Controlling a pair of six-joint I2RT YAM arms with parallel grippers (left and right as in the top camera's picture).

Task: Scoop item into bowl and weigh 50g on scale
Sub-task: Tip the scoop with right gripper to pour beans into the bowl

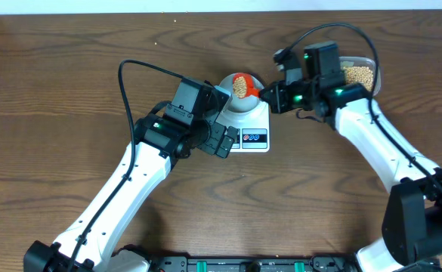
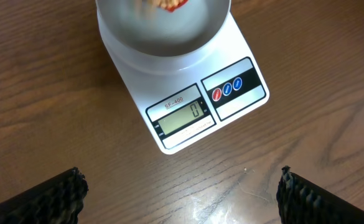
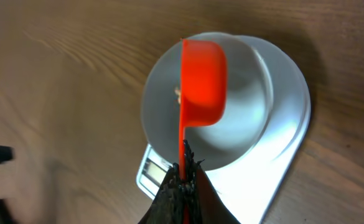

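Across brown wooden table (image 1: 54, 113): white rectangular scale (image 2: 188, 93) under pale round bowl (image 3: 244, 124); orange plastic scoop (image 3: 203, 81) of tan beans (image 1: 241, 88) above, pinched by right tool (image 3: 185, 168); left tool (image 2: 180, 183) spread beside; clear tub (image 1: 374, 66) farther right.

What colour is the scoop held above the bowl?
The scoop is bright orange-red, which shows most clearly in the right wrist view.

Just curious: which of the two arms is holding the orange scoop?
The right end effector, shut on the handle of the orange scoop above the bowl; the left end effector stands open and empty.
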